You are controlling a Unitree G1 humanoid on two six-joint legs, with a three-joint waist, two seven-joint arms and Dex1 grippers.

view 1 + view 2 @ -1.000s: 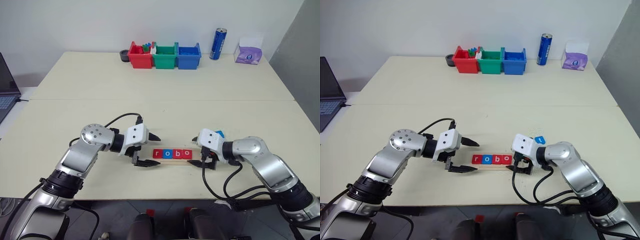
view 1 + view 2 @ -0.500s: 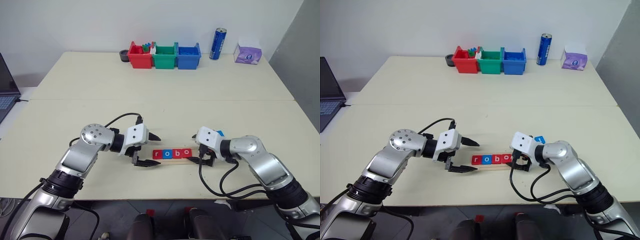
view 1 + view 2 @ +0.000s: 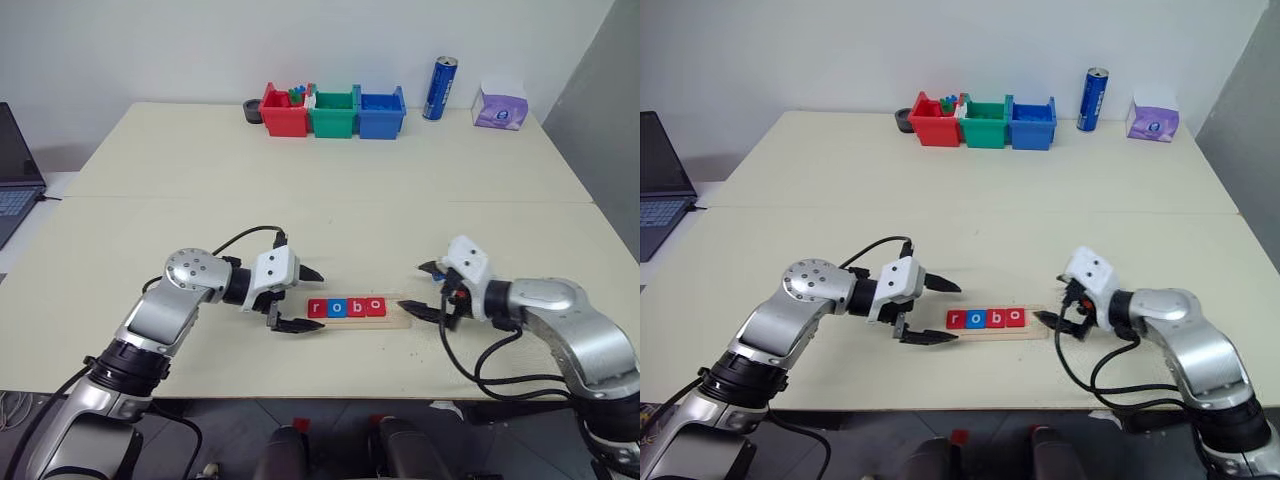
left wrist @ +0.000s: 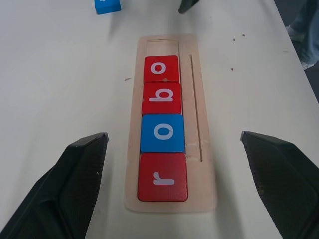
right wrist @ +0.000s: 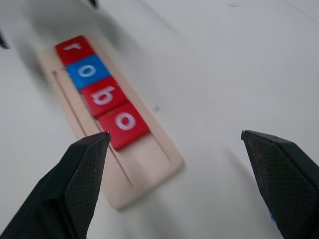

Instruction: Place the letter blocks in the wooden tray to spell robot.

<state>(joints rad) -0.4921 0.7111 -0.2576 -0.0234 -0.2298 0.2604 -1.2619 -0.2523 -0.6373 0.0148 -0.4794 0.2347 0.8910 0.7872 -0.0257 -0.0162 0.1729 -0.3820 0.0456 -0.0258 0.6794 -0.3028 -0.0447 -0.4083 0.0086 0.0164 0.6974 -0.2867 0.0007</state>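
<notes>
The wooden tray (image 3: 396, 312) lies near the table's front edge between my two grippers. Four letter blocks sit in it in a row: a red r (image 4: 162, 177), a blue o (image 4: 162, 133), a red b (image 4: 161, 98) and a red o (image 4: 161, 68). The slot at the tray's right end is bare. A loose blue block (image 4: 107, 5) lies on the table just beyond that end. My left gripper (image 3: 318, 300) is open just off the tray's left end, holding nothing. My right gripper (image 3: 413, 288) is open at the right end, also holding nothing.
Red (image 3: 283, 110), green (image 3: 332, 112) and blue (image 3: 381, 113) bins stand at the table's back edge, with a blue can (image 3: 438, 88) and a tissue pack (image 3: 498, 108) to their right. A laptop (image 3: 15, 165) sits at the far left.
My right gripper has drawn back to the right from the tray's end and rolled, uncovering the bare end slot. The left gripper has stayed put.
</notes>
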